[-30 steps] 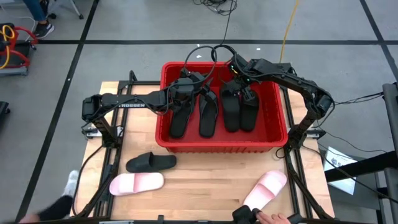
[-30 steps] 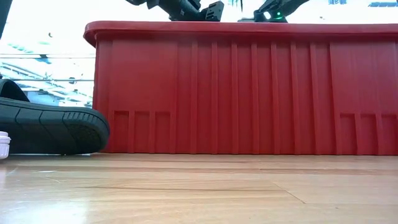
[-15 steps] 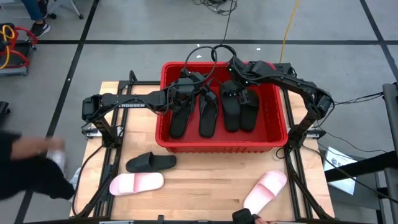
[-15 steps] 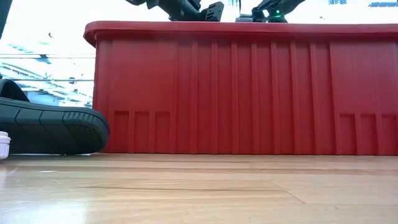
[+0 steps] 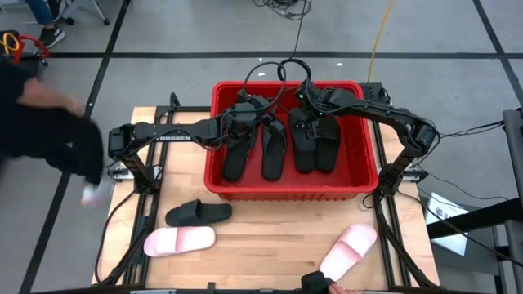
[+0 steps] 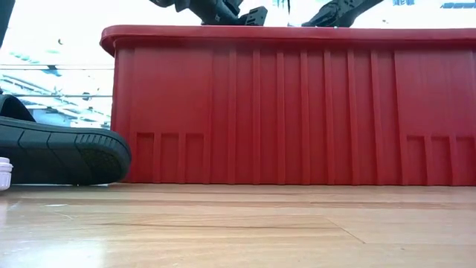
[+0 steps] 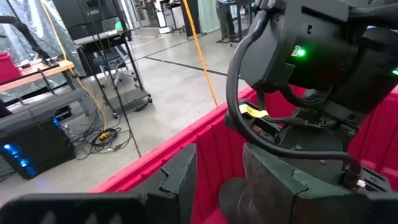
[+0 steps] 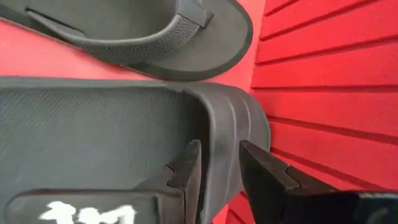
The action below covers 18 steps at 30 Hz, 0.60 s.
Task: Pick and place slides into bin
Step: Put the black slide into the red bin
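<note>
The red bin stands at the table's far middle, and several black slides lie side by side on its floor. My right gripper is low inside the bin at its far wall, a little open around the far end of a black slide. My left gripper hovers over the bin's far left part, above the rim in the low view. It is a little open and touches nothing. One black slide and two pale pink slides lie flat on the wood in front of the bin. My right gripper straddles the black slide's raised side edge near its rounded far end. One finger is on the footbed and the other is outside the sole. The fingers come from above, pointing down. The slide lies flat, next to a thong slide.
A person in dark clothes walks by left of the table, and a hand shows at the near edge. The bin's near wall fills the low view, with the loose black slide to its left. Bare wood lies between the loose slides.
My right gripper has gone toward the table's left edge and a little down along the bin's far wall. A person's dark shape has come in at the table's left side. The slides have stayed where they were.
</note>
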### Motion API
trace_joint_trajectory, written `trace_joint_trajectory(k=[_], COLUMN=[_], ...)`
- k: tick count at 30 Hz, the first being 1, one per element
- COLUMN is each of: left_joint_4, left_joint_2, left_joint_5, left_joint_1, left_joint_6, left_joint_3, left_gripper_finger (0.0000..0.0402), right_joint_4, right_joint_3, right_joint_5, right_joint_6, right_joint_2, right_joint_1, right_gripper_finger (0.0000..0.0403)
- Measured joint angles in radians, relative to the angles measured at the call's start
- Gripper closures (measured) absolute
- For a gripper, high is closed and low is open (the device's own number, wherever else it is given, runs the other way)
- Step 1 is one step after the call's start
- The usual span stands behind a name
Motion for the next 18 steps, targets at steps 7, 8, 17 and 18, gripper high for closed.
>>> trace_joint_trajectory(k=[7, 8, 17, 18], left_joint_4=[0.0, 0.003, 0.005, 0.004], left_joint_2=[0.0, 0.0, -0.001, -0.001], left_joint_5=[-0.014, -0.014, -0.014, -0.014], left_joint_1=[0.009, 0.011, 0.012, 0.012], left_joint_6=[0.0, -0.001, -0.006, -0.006], left_joint_3=[0.0, 0.0, 0.0, 0.0], left_gripper_finger=[0.0266, 0.0266, 0.0266, 0.0266], right_joint_4=[0.076, 0.08, 0.097, 0.104], right_joint_3=[-0.033, -0.038, -0.076, -0.076], right_joint_5=[0.03, 0.03, 0.044, 0.061], right_joint_6=[-0.006, -0.007, 0.047, 0.059], right_joint_2=[0.001, 0.001, 0.001, 0.001], right_joint_1=[0.001, 0.001, 0.004, 0.008], right_gripper_finger=[0.0305, 0.0308, 0.0394, 0.0394])
